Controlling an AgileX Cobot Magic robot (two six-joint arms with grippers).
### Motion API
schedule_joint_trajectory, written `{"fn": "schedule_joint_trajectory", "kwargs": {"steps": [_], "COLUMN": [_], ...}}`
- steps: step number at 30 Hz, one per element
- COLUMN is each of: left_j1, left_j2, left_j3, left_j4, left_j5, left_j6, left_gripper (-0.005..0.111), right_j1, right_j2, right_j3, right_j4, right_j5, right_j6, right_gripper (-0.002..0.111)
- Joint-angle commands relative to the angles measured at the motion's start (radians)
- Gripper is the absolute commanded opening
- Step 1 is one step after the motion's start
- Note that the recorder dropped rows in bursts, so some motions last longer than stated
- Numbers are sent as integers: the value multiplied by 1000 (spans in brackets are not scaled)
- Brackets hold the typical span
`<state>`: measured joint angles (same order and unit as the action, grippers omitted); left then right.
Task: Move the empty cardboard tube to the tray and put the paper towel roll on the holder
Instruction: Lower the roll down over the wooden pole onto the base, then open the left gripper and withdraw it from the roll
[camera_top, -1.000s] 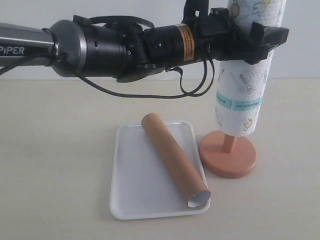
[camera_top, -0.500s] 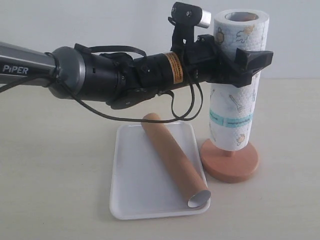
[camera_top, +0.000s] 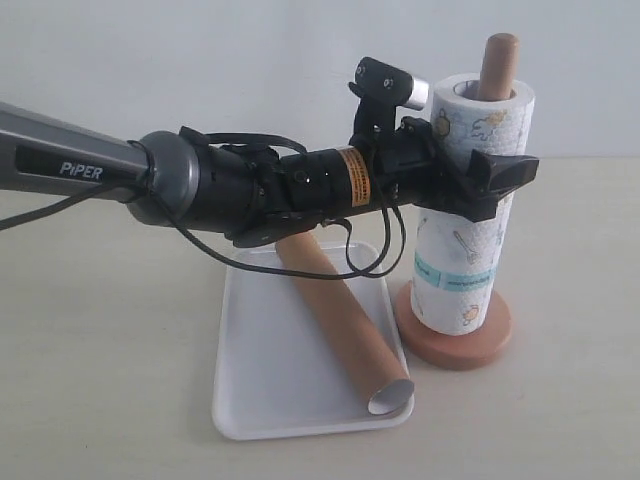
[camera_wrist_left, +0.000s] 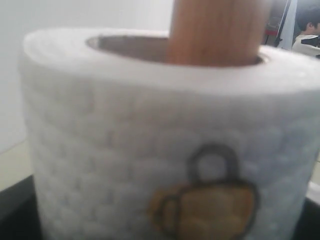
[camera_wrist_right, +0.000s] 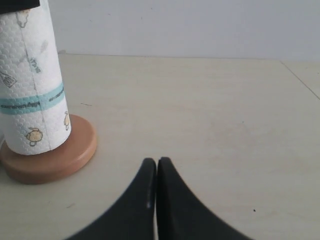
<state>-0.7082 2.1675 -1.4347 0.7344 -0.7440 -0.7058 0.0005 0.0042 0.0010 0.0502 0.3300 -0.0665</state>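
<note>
Left fingers (camera_top: 503, 172) tight around paper towel roll (camera_top: 462, 265) on holder (camera_top: 455, 342); right fingers (camera_wrist_right: 172, 205) closed above open tabletop (camera_wrist_right: 200, 100)

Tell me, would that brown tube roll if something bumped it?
Probably: the empty cardboard tube is a smooth cylinder lying flat. The tray has only a low rim, so little would stop it. Hollow, so likely light.

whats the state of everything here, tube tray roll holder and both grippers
holder: upright, rod tip showing above the paper towel roll
paper towel roll: upright, threaded on the holder, just above its base
tray: flat, holding the cardboard tube
cardboard tube: lying diagonally in the tray
left gripper: clamped on the roll
right gripper: shut, empty
</note>
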Motion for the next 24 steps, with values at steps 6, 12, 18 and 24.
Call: {"fn": "schedule_joint_trajectory", "kwargs": {"steps": [6,12,18,24], "left_j1": [1,1,1,1], "left_j2": [-4,-4,-4,-4], "left_j3": [3,3,3,3], "left_j4": [-9,-9,-12,-12], "left_j5": [-53,-51,-77,-152], "left_j6": [-4,-62,-91,-88], "left_gripper": [4,41,110,110], "right_j1": [2,2,2,2], "right_j2": [-4,-4,-4,-4], "right_j3": [-1,-1,-1,-1], "right_j4": [1,1,1,1], "right_j5": [-14,-8,-8,-8], "right_j6": [0,0,0,0], "right_gripper": [0,0,0,0]}}
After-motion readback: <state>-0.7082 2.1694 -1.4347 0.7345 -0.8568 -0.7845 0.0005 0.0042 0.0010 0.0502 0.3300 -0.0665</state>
